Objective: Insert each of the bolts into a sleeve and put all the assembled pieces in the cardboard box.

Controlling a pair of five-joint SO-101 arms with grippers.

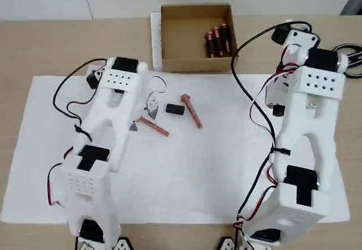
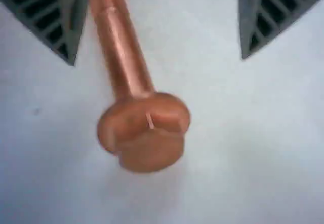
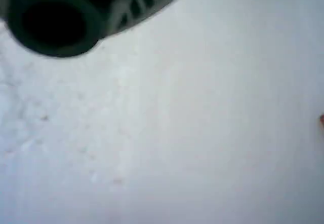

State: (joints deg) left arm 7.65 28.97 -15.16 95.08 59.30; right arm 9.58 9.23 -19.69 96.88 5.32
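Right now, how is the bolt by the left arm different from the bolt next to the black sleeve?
The left bolt lies between the left end effector's open fingers; the other bolt lies free beside the sleeve. The left bolt lies more crosswise; the other's head points toward the cardboard box. Both are copper, lying flat, without sleeves.

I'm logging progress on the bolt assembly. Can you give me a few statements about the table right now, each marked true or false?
1. The cardboard box is empty. False: assembled pieces lie in it.
2. Two bare bolts lie on the white mat. True.
3. The left gripper is shut on a bolt. False: it is open, with a bolt lying on the mat between its fingers.
4. A loose black sleeve lies between the two bolts. True.
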